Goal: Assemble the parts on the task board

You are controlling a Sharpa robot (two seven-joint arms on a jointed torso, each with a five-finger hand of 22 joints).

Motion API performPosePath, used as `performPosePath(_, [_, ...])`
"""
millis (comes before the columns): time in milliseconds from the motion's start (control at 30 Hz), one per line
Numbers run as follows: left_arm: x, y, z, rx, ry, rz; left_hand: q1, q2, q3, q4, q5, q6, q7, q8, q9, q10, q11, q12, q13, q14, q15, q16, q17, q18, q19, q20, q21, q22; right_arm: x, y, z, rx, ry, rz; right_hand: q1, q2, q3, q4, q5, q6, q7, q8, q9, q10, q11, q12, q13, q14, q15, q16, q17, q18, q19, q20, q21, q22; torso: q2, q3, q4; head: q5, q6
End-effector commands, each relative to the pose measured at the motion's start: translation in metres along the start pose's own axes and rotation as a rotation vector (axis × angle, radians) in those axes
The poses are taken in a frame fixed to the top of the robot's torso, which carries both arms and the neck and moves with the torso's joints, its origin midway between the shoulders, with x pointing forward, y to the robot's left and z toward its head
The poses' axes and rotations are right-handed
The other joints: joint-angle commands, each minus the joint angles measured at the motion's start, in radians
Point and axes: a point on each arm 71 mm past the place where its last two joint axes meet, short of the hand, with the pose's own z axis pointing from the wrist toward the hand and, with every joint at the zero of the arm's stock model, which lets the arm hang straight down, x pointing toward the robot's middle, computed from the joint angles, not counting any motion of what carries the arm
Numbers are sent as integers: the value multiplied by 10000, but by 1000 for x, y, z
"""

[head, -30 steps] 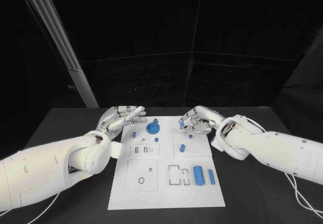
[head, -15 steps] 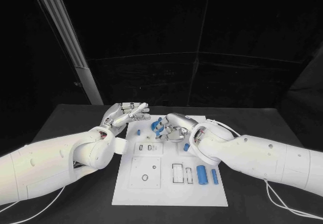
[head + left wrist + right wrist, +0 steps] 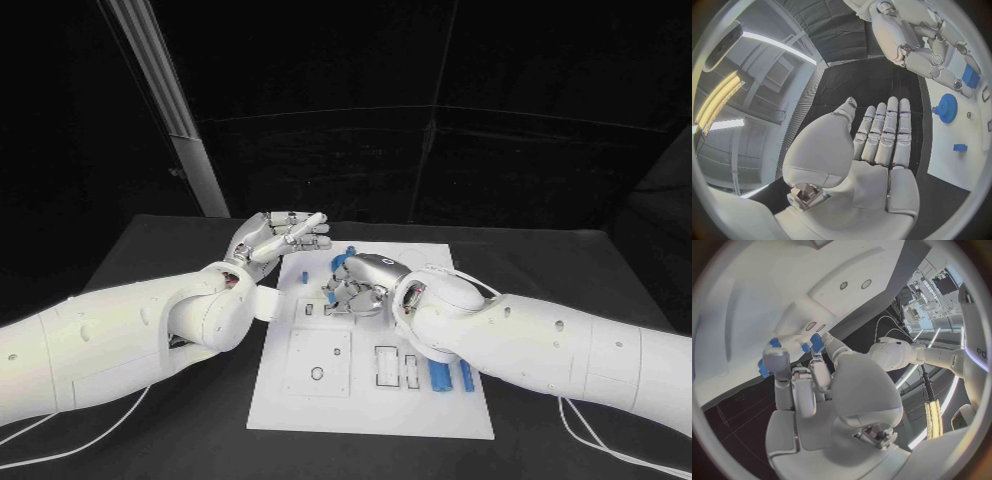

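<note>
You have the black table [image 3: 173,250] in front of you with the white task board [image 3: 433,400] lying in its middle, long side running away from the robot.

Your right arm [image 3: 548,345] comes across the board from the right, and your right hand [image 3: 361,285] sits low over the board's far half. In the right wrist view its fingers [image 3: 801,385] are curled above the white surface, with small blue parts [image 3: 817,344] just at the fingertips. The hand holds one of them, clear of the board.

Your left arm [image 3: 130,330] lies along the left side of the board. Your left hand [image 3: 281,235] is raised near the board's far left corner, off the surface. The left wrist view shows its palm flat and its fingers [image 3: 882,132] stretched out straight side by side, with nothing in it.

Nearer the robot, two blue cylinders [image 3: 440,376] lie side by side on the board's right part, partly hidden by the right arm. A blue gear [image 3: 947,106] stands on the board's far end, close to the right hand, with a small blue block [image 3: 959,147] lying a little apart from it.
</note>
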Motion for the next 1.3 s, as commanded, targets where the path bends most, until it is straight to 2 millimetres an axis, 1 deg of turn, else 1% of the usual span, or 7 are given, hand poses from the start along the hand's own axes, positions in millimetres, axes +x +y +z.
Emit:
performPosePath(33, [1, -2, 1, 133, 53, -35, -35, 101, 10, -65, 33, 49, 49, -41, -6, 29, 42, -31, -4, 49, -1, -24, 13, 146, 56, -1, -11, -16, 1, 0, 2, 112, 148, -444, -97, -6, 118, 78, 46, 267, -186, 87, 112, -13, 0, 15, 10, 961, -66, 31, 2131, -147, -31, -49, -1, -4, 2, -7, 7, 19, -59])
performPosePath(200, [1, -2, 1, 129, 60, -38, -35, 101, 10, -65, 33, 49, 49, -41, -6, 29, 42, -31, -4, 49, -1, -24, 13, 146, 56, -1, -11, -16, 4, 1, 3, 150, 403, -585, -117, -33, 115, 77, 39, 270, -189, 87, 112, -12, -1, 9, 6, 961, -68, 30, 2130, -148, -27, -50, -1, -1, 1, -2, -18, 63, -151])
performPosePath(567, [3, -2, 1, 123, 104, -64, -35, 101, 10, -65, 33, 49, 49, -41, -6, 29, 42, -31, -4, 49, -1, -24, 13, 146, 56, -1, -11, -16, 12, -2, 7, 270, 817, -869, -138, -73, 112, 70, 24, 268, -190, 83, 111, -30, -2, -17, -22, 957, -69, 23, 2114, -142, -44, -51, -20, -41, -9, -6, 0, 83, -272])
performPosePath(833, [3, -2, 1, 116, 124, -75, -35, 101, 10, -65, 33, 49, 49, -41, -6, 29, 42, -31, -4, 49, -1, -24, 13, 146, 56, -1, -11, -16, 16, -4, 8, 337, 984, -899, -151, -97, 111, 65, 13, 266, -189, 80, 111, -30, -2, -20, -21, 958, -70, 24, 2118, -142, -44, -52, -22, -41, -7, -1, -15, 111, -316])
performPosePath(1100, [3, -1, 1, 104, 141, -84, -35, 101, 10, -65, 33, 49, 49, -41, -6, 29, 42, -31, -4, 49, -1, -24, 13, 146, 56, -1, -11, -16, 16, -8, 7, 460, 1053, -909, -157, -102, 113, 66, 8, 266, -188, 80, 111, -45, -2, -38, -43, 957, -70, 22, 2113, -141, -47, -52, -26, -48, -7, -3, -32, 63, -345])
performPosePath(1167, [3, -1, 1, 103, 143, -85, -35, 101, 10, -65, 33, 49, 49, -41, -6, 29, 42, -31, -4, 49, -1, -24, 13, 146, 56, -1, -11, -16, 16, -9, 6, 498, 1076, -917, -157, -102, 113, 66, 8, 266, -188, 80, 111, -45, -2, -38, -43, 957, -70, 22, 2113, -141, -47, -52, -26, -48, -4, 5, -31, 71, -365])
performPosePath(1300, [3, -1, 1, 102, 144, -86, -35, 101, 10, -65, 33, 49, 49, -41, -6, 29, 42, -31, -4, 49, -1, -24, 13, 146, 56, -1, -11, -16, 16, -13, 5, 626, 1186, -951, -177, -118, 112, 70, -6, 260, -185, 74, 109, -52, 0, -50, -53, 957, -69, 23, 2116, -141, -49, -53, -30, -54, -10, 0, -15, 58, -381])
